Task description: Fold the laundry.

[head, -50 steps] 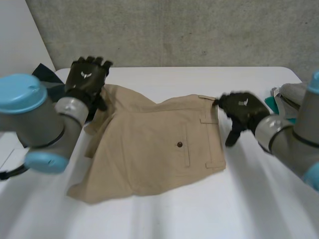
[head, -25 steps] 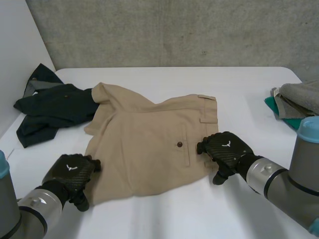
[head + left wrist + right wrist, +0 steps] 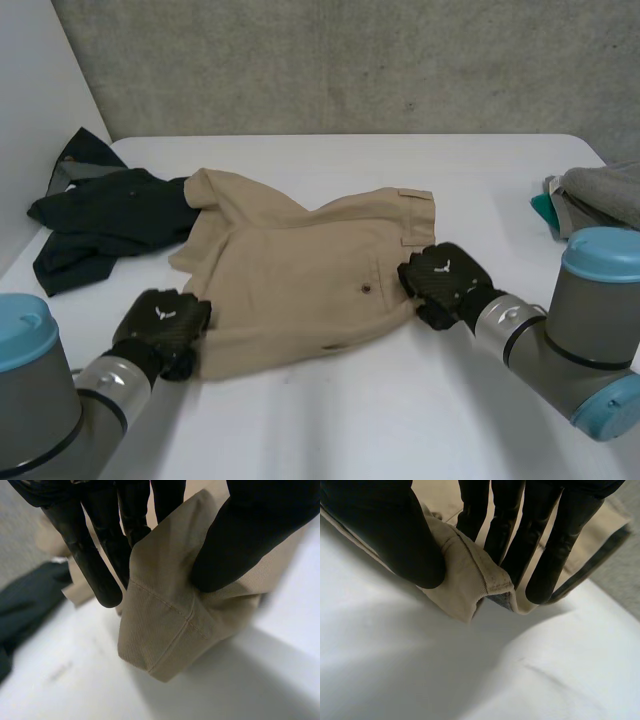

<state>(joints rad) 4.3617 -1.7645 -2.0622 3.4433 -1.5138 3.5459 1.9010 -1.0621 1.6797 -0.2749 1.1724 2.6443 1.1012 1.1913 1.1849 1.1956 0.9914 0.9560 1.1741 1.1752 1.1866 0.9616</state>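
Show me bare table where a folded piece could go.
Bare table: the near strip between left hand and right hand; the far strip beyond the khaki shorts; a gap between shorts and grey pile. Crowded where the dark garment touches the shorts.

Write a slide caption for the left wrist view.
Left hand pinches a hemmed corner of the tan shorts over the table.

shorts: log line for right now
shorts on table | left robot hand pinching hem corner | right robot hand pinching waistband corner

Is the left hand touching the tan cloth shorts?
Touching. The left wrist view shows the left hand pinching a hemmed corner of the tan cloth shorts.
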